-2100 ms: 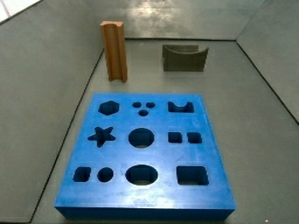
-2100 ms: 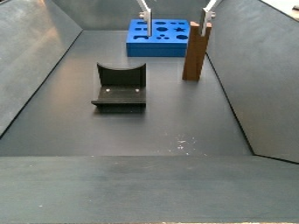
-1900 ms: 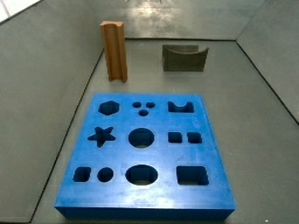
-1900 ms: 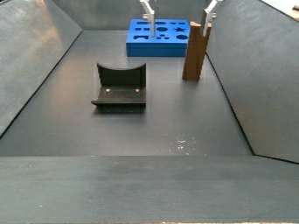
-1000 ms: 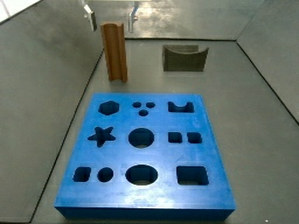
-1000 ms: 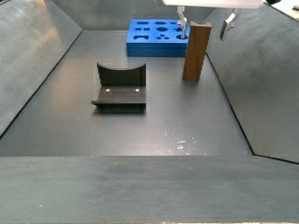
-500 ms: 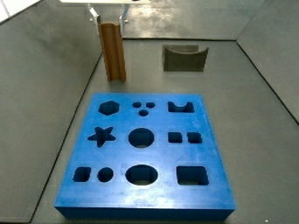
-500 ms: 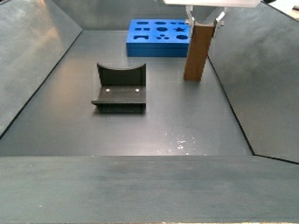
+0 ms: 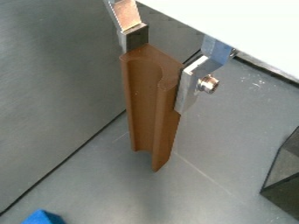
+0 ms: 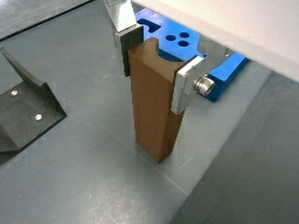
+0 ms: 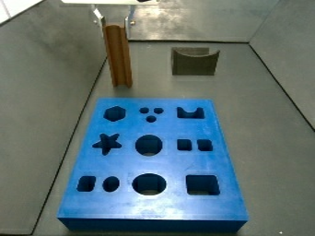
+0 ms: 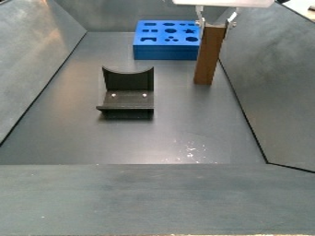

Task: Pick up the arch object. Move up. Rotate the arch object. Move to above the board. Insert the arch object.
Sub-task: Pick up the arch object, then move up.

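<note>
The arch object (image 11: 117, 55), a tall narrow orange-brown wooden block, stands upright on the grey floor near a side wall, beyond the far end of the board (image 11: 123, 175). It shows in both wrist views (image 9: 152, 105) (image 10: 156, 96) and in a side view (image 12: 207, 55). My gripper (image 10: 156, 68) is at its top end, one silver finger on each side, both pads against the wood. It also shows in a wrist view (image 9: 163, 66) and in both side views (image 11: 113, 18) (image 12: 215, 20). The bright-blue board with dark cut-outs lies flat (image 12: 167, 48).
The dark fixture (image 11: 193, 62) stands on the floor beside the arch object, apart from it, and shows in the views (image 12: 125, 90) (image 10: 24, 105). Grey walls slope up on both sides of the floor. The board's edge shows behind the fingers (image 10: 228, 66).
Over the last two seconds my gripper has come down from above to the top of the arch object. In the last half second almost nothing moved. The block stands where it stood.
</note>
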{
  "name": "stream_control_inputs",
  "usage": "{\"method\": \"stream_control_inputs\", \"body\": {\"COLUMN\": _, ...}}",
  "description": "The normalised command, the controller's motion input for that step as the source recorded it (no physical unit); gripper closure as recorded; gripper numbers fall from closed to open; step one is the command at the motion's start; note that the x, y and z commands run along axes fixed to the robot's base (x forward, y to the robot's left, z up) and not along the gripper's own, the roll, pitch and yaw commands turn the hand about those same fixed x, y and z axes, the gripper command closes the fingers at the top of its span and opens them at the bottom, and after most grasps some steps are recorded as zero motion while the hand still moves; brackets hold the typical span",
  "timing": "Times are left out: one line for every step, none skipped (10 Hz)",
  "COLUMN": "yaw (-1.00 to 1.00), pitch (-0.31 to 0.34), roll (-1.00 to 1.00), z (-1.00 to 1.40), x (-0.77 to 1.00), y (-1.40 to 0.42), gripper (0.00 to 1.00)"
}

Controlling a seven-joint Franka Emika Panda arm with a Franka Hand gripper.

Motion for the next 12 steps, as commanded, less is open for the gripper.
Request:
{"method": "stream_control_inputs", "body": {"yaw": 0.0, "pitch": 0.0, "roll": 0.0, "z": 0.0, "x": 0.0, "y": 0.0, "gripper": 1.0}}
{"method": "stream_control_inputs", "body": {"yaw": 0.0, "pitch": 0.0, "roll": 0.0, "z": 0.0, "x": 0.0, "y": 0.0, "gripper": 1.0}}
{"method": "stream_control_inputs", "body": {"yaw": 0.0, "pitch": 0.0, "roll": 0.0, "z": 0.0, "x": 0.0, "y": 0.0, "gripper": 1.0}}
{"method": "stream_control_inputs", "body": {"yaw": 0.0, "pitch": 0.0, "roll": 0.0, "z": 0.0, "x": 0.0, "y": 0.0, "gripper": 1.0}}
{"method": "stream_control_inputs", "body": {"yaw": 0.0, "pitch": 0.0, "roll": 0.0, "z": 0.0, "x": 0.0, "y": 0.0, "gripper": 1.0}}
{"method": "stream_control_inputs", "body": {"yaw": 0.0, "pitch": 0.0, "roll": 0.0, "z": 0.0, "x": 0.0, "y": 0.0, "gripper": 1.0}}
{"method": "stream_control_inputs", "body": {"yaw": 0.0, "pitch": 0.0, "roll": 0.0, "z": 0.83, "x": 0.0, "y": 0.0, "gripper": 1.0}}
{"method": "stream_control_inputs", "body": {"yaw": -0.01, "pitch": 0.044, "roll": 0.0, "z": 0.77, "x": -0.04, "y": 0.01, "gripper": 1.0}}
{"method": "stream_control_inputs", "body": {"yaw": -0.02, "pitch": 0.062, "roll": -0.01, "z": 0.66, "x": -0.04, "y": 0.01, "gripper": 1.0}}
{"method": "stream_control_inputs", "body": {"yaw": -0.02, "pitch": 0.067, "roll": -0.02, "z": 0.54, "x": -0.02, "y": 0.0, "gripper": 1.0}}
{"method": "stream_control_inputs", "body": {"yaw": -0.01, "pitch": 0.074, "roll": -0.03, "z": 0.4, "x": -0.01, "y": 0.0, "gripper": 1.0}}
{"method": "stream_control_inputs", "body": {"yaw": -0.01, "pitch": 0.085, "roll": -0.05, "z": 0.2, "x": 0.01, "y": 0.0, "gripper": 1.0}}
